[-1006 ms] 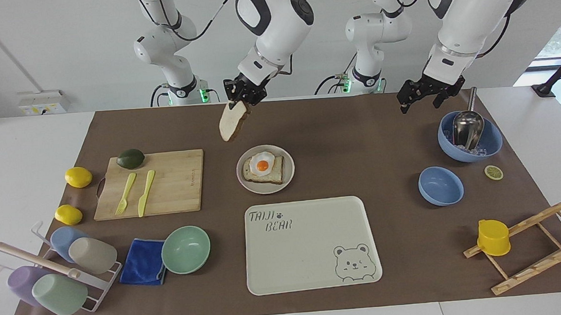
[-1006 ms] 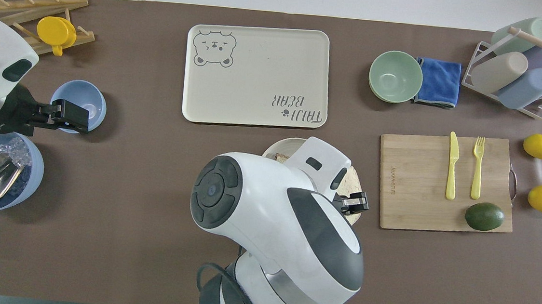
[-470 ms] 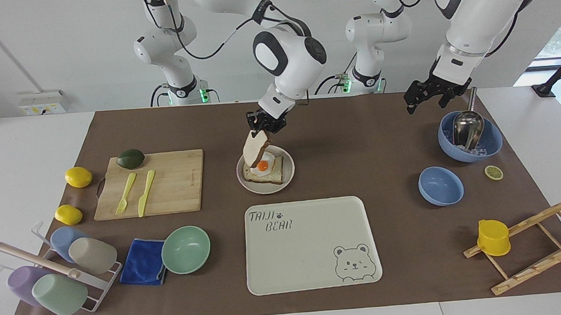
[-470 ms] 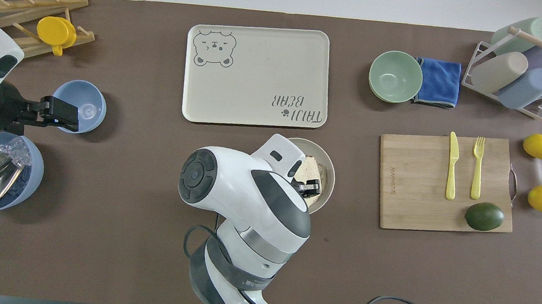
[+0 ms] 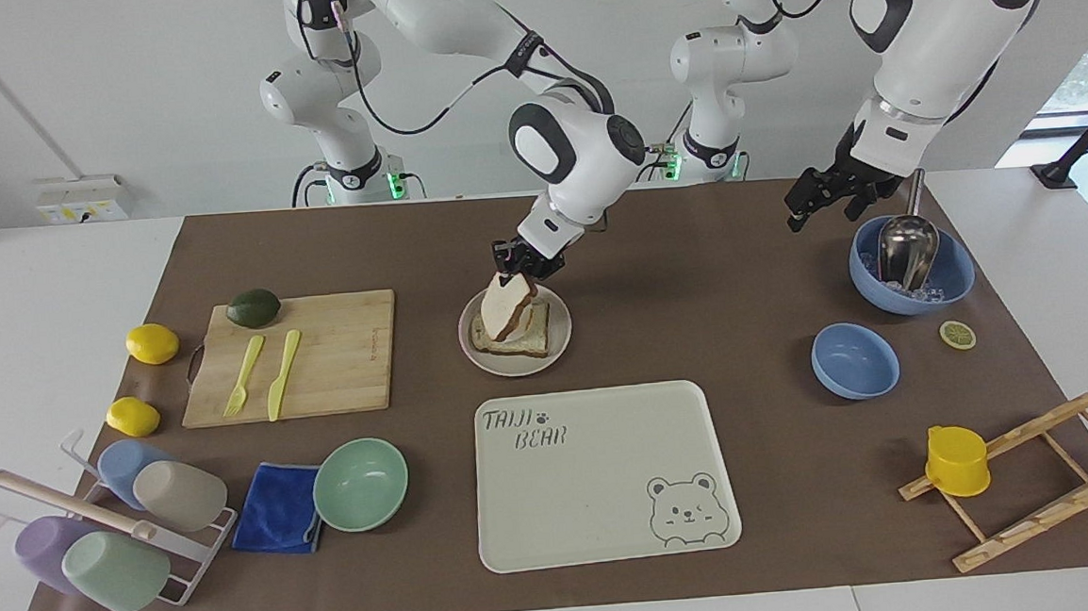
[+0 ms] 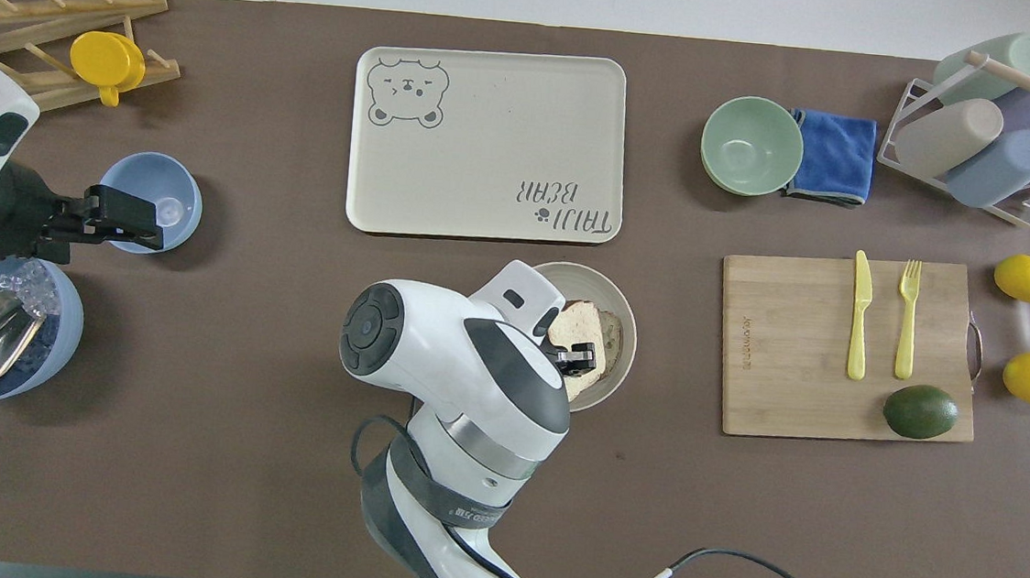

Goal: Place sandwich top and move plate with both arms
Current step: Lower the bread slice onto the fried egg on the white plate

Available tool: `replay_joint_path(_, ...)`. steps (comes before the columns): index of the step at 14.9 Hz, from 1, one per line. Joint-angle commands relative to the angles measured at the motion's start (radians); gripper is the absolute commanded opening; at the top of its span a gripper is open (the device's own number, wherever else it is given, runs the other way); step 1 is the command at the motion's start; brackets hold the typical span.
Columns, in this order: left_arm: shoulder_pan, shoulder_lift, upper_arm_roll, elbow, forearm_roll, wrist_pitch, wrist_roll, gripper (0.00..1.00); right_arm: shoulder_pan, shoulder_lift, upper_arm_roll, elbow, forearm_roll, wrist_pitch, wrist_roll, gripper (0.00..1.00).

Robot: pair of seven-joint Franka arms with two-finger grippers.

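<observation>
Sandwich top [image 5: 508, 308], a plain pale slice pinched by its upper crust in the right gripper [image 5: 521, 266], leans tilted over the bottom slice [image 5: 516, 338] on the round beige plate [image 5: 558, 347], its lower edge apparently touching the stack. Done well, the step would mean lowering the raised edge until the slice lies flat and square on the one beneath before the fingers part; letting go while it tilts risks a slide toward the rim. Near the ice bowl [image 5: 953, 276] with its metal scoop [image 5: 907, 247], the left gripper [image 5: 816, 199] waits, fingers apart. Bare brown mat [image 5: 693, 277] lies on both sides of the plate for a two-armed grasp, though the bear-printed tray [image 5: 603, 491] sits near its edge farther from the robots.
</observation>
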Motion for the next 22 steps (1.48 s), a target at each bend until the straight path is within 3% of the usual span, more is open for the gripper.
replay_joint_path(1,0.016,-0.066,-0.005,-0.108,-0.057,0.078,0.024,1.00,-0.016,-0.001,0.000,-0.017,0.004,-0.010,0.024,0.00)
replay_joint_path(4,0.030,-0.065,-0.005,-0.142,-0.107,0.104,0.108,1.00,-0.005,-0.001,0.000,-0.003,-0.025,-0.090,0.044,0.00)
replay_joint_path(8,0.087,-0.065,-0.005,-0.180,-0.169,0.115,0.243,1.00,-0.012,0.001,0.003,-0.015,0.004,-0.004,0.057,0.00)
replay_joint_path(16,0.108,-0.062,-0.005,-0.232,-0.227,0.144,0.323,1.00,-0.052,0.002,0.003,-0.052,0.129,0.150,0.098,0.00)
replay_joint_path(17,0.110,-0.062,-0.005,-0.232,-0.227,0.144,0.323,1.00,-0.061,0.002,0.003,-0.053,0.147,0.165,0.103,0.19)
replay_joint_path(18,0.110,-0.062,-0.005,-0.232,-0.227,0.146,0.323,1.00,-0.072,0.002,0.003,-0.055,0.148,0.170,0.100,0.20)
replay_joint_path(19,0.110,-0.062,-0.005,-0.232,-0.227,0.146,0.323,1.00,-0.075,0.002,0.003,-0.055,0.151,0.173,0.101,0.29)
replay_joint_path(21,0.108,-0.062,-0.005,-0.232,-0.227,0.147,0.322,1.00,-0.075,0.002,0.004,-0.055,0.171,0.186,0.101,0.59)
replay_joint_path(22,0.107,-0.060,-0.005,-0.232,-0.227,0.147,0.322,1.00,-0.078,0.004,0.003,-0.058,0.202,0.208,0.097,0.64)
